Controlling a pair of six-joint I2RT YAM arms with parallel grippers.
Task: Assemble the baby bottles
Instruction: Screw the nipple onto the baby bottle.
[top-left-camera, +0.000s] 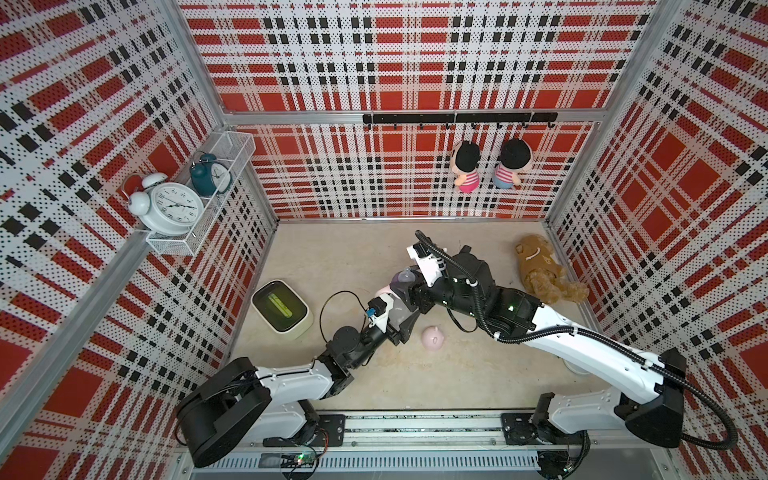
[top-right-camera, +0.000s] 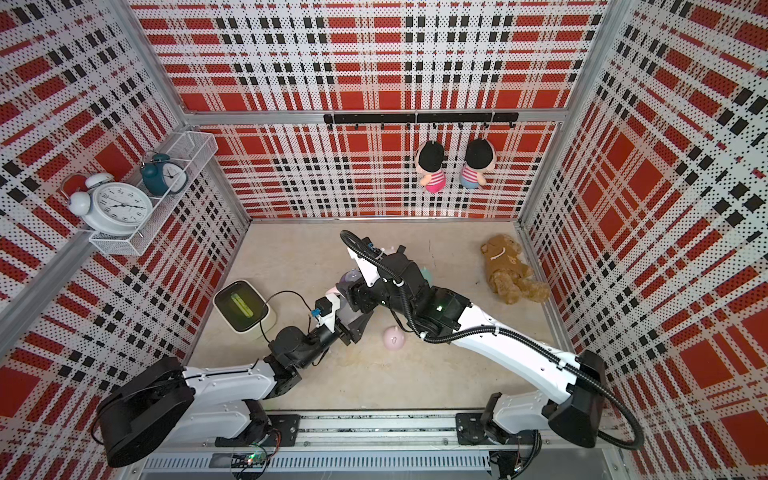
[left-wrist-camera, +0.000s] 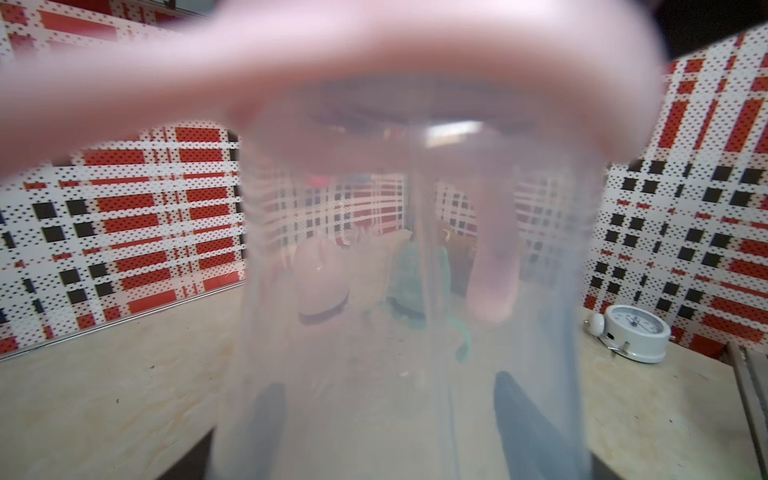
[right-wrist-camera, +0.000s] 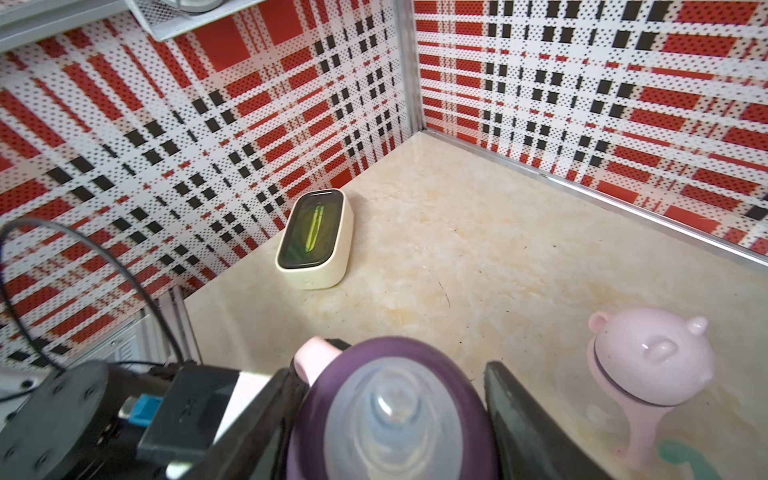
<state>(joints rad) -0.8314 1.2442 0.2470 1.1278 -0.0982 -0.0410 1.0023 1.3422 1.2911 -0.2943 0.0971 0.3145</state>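
Observation:
My left gripper (top-left-camera: 405, 322) is shut on a clear baby bottle (left-wrist-camera: 415, 291) whose pink handle ring (left-wrist-camera: 291, 62) blurs across the left wrist view; its dark fingers (left-wrist-camera: 523, 424) show through the plastic. On the bottle's top sits a purple collar (right-wrist-camera: 316, 399) with a clear nipple (right-wrist-camera: 395, 415). My right gripper (right-wrist-camera: 390, 382) is shut on that collar, one finger on each side. In both top views the two grippers meet mid-table around the collar (top-left-camera: 405, 277). A loose pink eared cap (top-left-camera: 433, 338) lies on the table. Another pink eared cap lies beside a teal handle (right-wrist-camera: 681, 457).
A cream box with a dark lid (top-left-camera: 282, 309) sits by the left wall. A brown plush (top-left-camera: 544, 270) lies at the right wall. A white alarm clock (left-wrist-camera: 636, 332) rests on the table. More clocks (top-left-camera: 170, 208) stand on a wall shelf, and two dolls (top-left-camera: 467, 166) hang from hooks.

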